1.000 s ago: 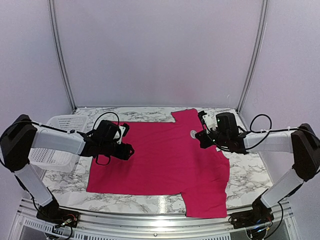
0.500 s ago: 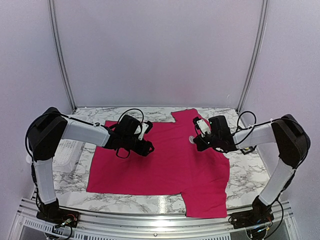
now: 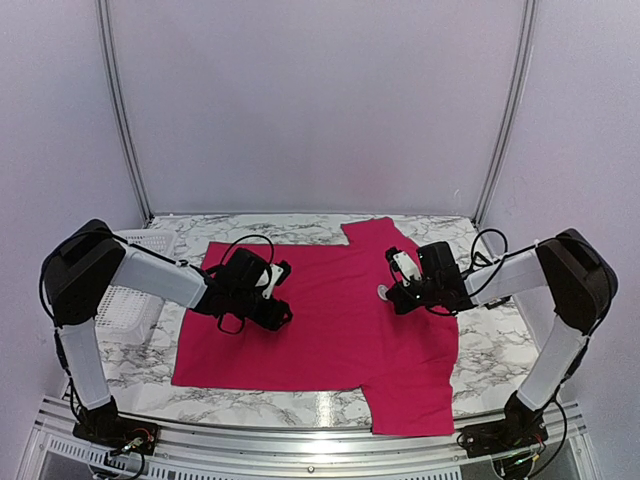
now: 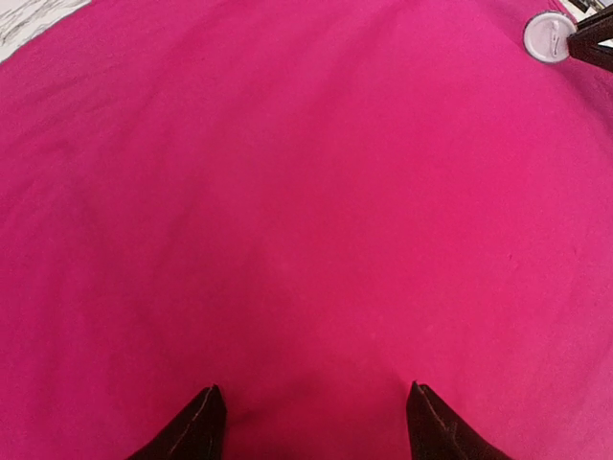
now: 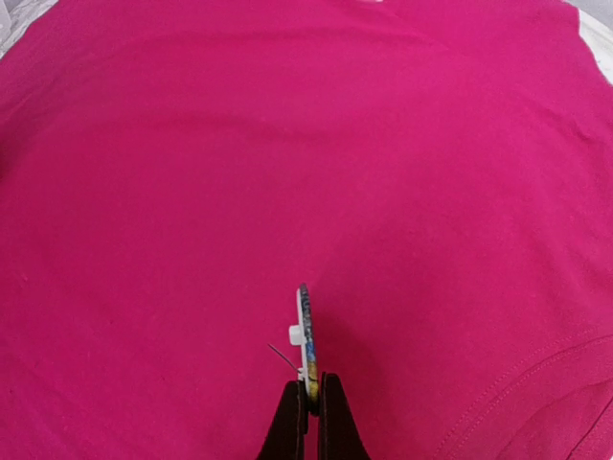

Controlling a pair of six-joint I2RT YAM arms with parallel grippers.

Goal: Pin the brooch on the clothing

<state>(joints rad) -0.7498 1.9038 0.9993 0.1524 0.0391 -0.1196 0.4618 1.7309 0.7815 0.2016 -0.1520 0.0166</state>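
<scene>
Top external view: a white basket (image 3: 125, 290) sits at 9 o'clock on the counter (image 3: 490, 350). The left fingers (image 4: 196, 436) are open over the pink shirt (image 3: 330, 335), which lies flat in the middle. At 3 o'clock, the right fingers (image 5: 330, 422) pinch the brooch (image 5: 305, 326) by the shirt. It is not pinned yet. No words can be read.

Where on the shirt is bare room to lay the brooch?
The shirt is bare across its middle, between the open left gripper and the right gripper, shut on the brooch; also along its near edge. Crowded under the grippers.
</scene>
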